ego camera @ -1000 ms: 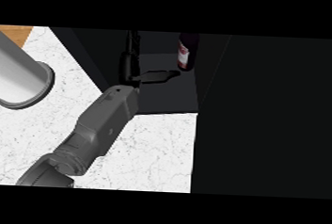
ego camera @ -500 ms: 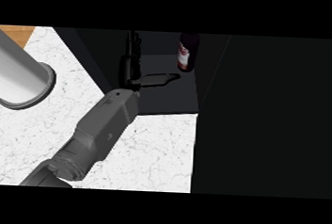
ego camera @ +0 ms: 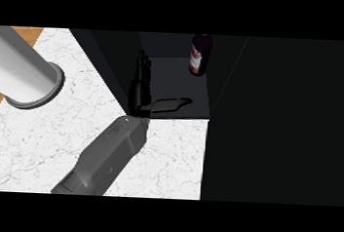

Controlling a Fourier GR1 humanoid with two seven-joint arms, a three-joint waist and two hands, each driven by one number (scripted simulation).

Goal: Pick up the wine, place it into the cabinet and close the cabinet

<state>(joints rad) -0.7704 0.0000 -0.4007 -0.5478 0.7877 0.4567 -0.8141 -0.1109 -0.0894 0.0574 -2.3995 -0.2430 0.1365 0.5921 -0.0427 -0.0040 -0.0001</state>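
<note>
The wine bottle (ego camera: 200, 55), dark with a pale label, stands upright deep inside the black cabinet (ego camera: 177, 91). Nothing is touching it. My left hand (ego camera: 141, 86) is at the cabinet's front left corner with its fingers straight, lying along the left wall (ego camera: 109, 61). It is open and holds nothing, and it is well to the left of the bottle. Its grey forearm (ego camera: 105, 159) runs in from the lower left over the counter. My right hand does not show.
A thick pale grey cylinder (ego camera: 18, 67) slants across the upper left above the white marble counter (ego camera: 37, 141). A broad black cabinet panel (ego camera: 283, 118) fills the right side. A strip of wooden floor (ego camera: 24, 33) shows at the far left.
My left hand has drawn back toward the cabinet's front, its fingers still lying along the left wall. The bottle has stayed standing in the cabinet.
</note>
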